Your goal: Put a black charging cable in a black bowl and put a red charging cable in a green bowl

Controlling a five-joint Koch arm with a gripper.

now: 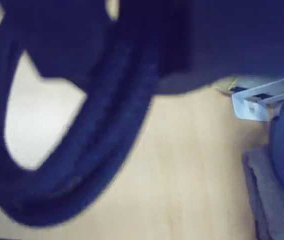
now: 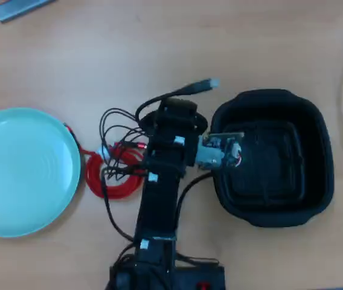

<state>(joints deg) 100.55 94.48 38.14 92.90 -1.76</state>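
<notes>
My hand [image 2: 174,113] sits at the end of my forearm, and in the overhead view my own wrist housing covers it. In the wrist view a dark, blurred mass fills the top edge and hides my jaws there too, so I cannot tell how far apart they stand.

The black charging cable [image 1: 82,165] is right at my hand. In the wrist view it hangs very close to the lens as a thick, blurred loop, with the pale wooden table [image 1: 182,165] showing through and below it. In the overhead view its cord arcs out from my hand's left side. It ends in a silvery plug just beyond my hand, up and to the right over bare table, outside the tub.

The black bowl [image 2: 316,151] lies just to the right of my hand in the overhead view. My small camera board reaches over its near rim. I see no cable in the part of the bowl that shows.

The red charging cable [image 2: 108,181] lies coiled on the table to the left of my forearm, below and left of my hand. My own loose black wires partly cross it. Further left, well apart from my hand, the green bowl [image 2: 20,172] rests with the red coil just beside its rim.
</notes>
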